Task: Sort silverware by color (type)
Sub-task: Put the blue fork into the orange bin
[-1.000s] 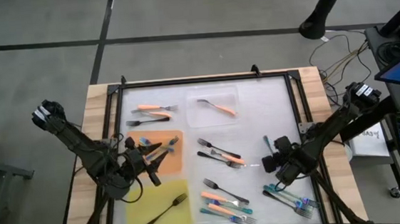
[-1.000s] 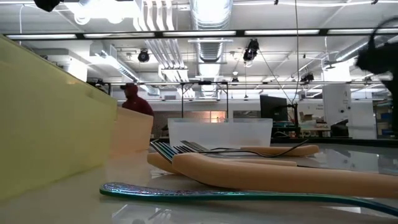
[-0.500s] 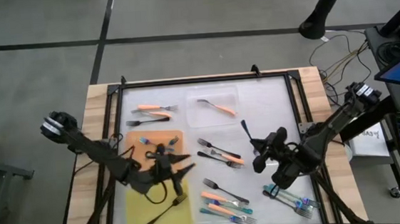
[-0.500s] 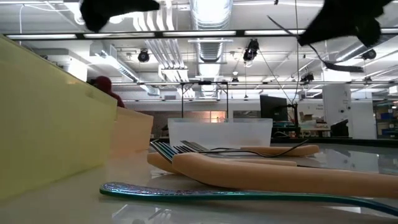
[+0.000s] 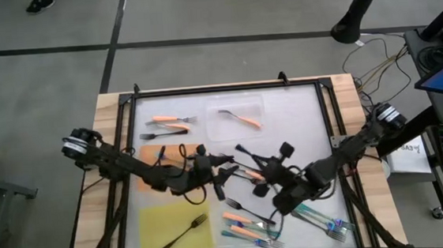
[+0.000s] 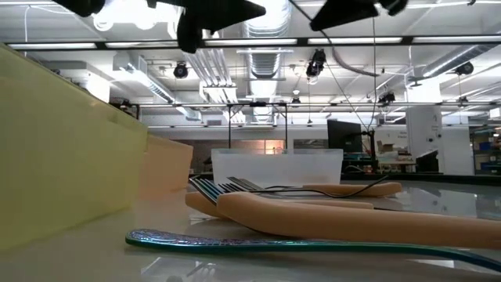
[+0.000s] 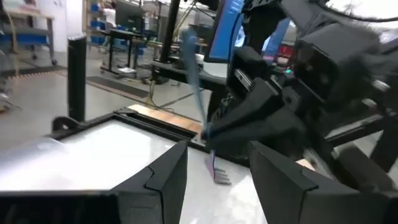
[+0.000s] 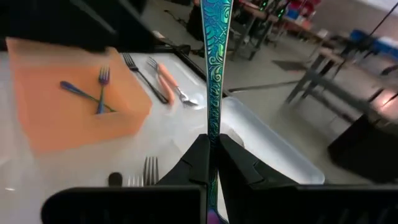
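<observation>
My right gripper [image 5: 261, 167] hangs over the table's middle, shut on a teal fork [image 8: 213, 68] with a patterned handle. My left gripper [image 5: 226, 178] faces it from the left, open, with nothing between its fingers [image 7: 166, 179]; in the left wrist view the fork [image 7: 198, 93] stands just beyond them. Two blue-green forks [image 8: 93, 93] lie crossed in the orange bin [image 5: 160, 153]. A black fork [image 5: 184, 232] lies in the yellow bin [image 5: 158, 224]. More orange, teal and black forks [image 5: 249, 223] lie loose on the table. My right gripper pinches the teal fork between its two fingers low on the handle [image 7: 205, 127], just above the tines [image 7: 216, 173]. The fingers lie across the fork. The fork is lifted clear of the table, handle slanting up and tines hanging below.
A clear tray [image 5: 240, 105] at the far middle holds an orange fork [image 5: 246, 120]. Orange and black forks [image 5: 166, 127] lie at the far left, teal ones [image 5: 324, 220] at the near right. A black frame [image 5: 226, 87] rims the table top.
My right gripper has risen from the teal forks at the near right and gone toward the table's middle, rolling its wrist, with the teal fork lifted clear. My left gripper has left the orange bin and gone right toward the middle, staying open.
</observation>
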`<state>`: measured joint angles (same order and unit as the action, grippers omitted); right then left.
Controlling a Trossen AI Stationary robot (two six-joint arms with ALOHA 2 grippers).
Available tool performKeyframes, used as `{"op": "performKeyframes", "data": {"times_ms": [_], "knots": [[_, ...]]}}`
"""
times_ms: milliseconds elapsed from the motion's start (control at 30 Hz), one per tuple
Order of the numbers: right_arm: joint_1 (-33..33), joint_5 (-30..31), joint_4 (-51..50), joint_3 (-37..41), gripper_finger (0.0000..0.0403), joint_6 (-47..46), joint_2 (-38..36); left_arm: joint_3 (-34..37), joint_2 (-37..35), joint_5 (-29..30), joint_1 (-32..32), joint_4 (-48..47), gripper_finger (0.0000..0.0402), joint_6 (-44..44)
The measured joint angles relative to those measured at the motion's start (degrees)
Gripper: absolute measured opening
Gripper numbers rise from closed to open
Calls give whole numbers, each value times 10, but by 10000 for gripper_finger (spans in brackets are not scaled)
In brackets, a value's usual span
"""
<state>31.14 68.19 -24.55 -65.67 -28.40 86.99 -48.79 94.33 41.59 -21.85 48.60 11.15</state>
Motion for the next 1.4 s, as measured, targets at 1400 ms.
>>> {"op": "performKeyframes", "data": {"times_ms": [1400], "knots": [[-4, 94, -4, -136, 32, 125, 122, -18, -41, 99, -24, 5, 0, -133]]}}
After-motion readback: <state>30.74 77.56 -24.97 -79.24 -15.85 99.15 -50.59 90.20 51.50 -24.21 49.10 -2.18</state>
